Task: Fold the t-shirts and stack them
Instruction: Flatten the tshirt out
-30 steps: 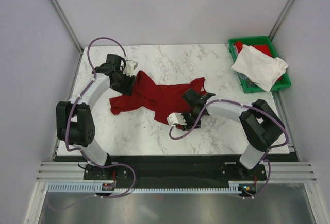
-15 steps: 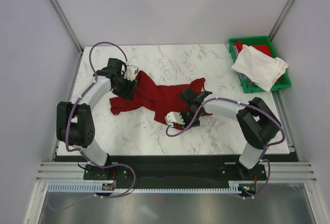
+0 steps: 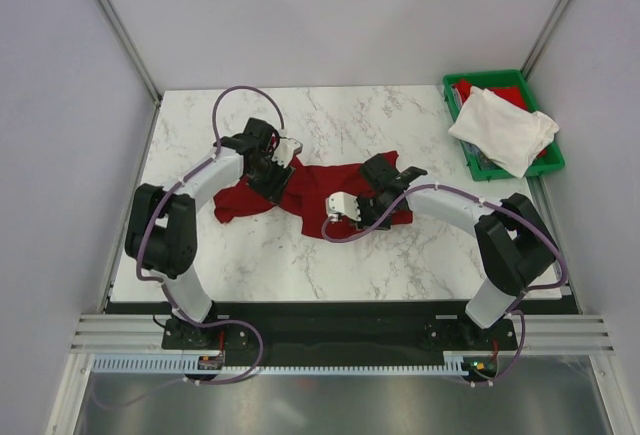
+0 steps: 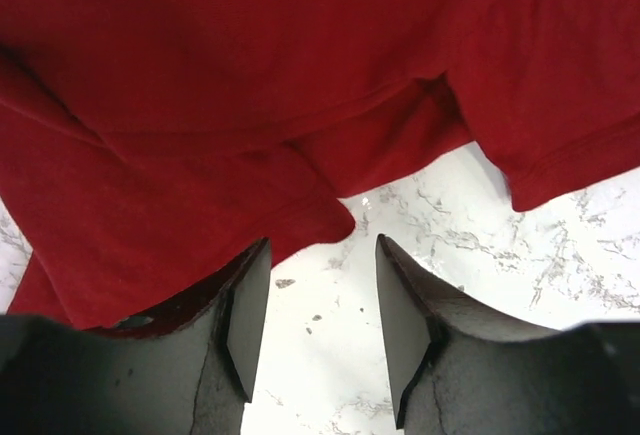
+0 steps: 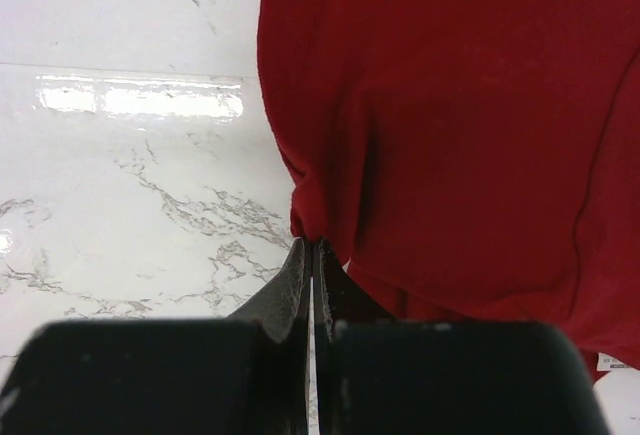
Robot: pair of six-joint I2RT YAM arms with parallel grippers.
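Note:
The dark red t-shirt (image 3: 318,191) lies crumpled in the middle of the marble table. It fills the top of the left wrist view (image 4: 250,75) and the right of the right wrist view (image 5: 470,105). My left gripper (image 3: 273,181) is open at the shirt's near edge, left of its middle, with only bare marble between its fingers (image 4: 247,320). My right gripper (image 3: 368,215) is shut on a fold of the shirt's edge (image 5: 315,235) at its near right side. The off-white t-shirt (image 3: 500,127) lies heaped on the green bin at the back right.
The green plastic bin (image 3: 552,162) stands at the table's back right corner, with some red cloth (image 3: 464,88) under the off-white shirt. Bare marble (image 3: 250,250) lies in front of the red shirt. Grey walls enclose the table on three sides.
My left gripper has moved right, towards the table's middle. My right gripper has moved away from the near edge with the shirt's edge in it. The red shirt is more bunched together.

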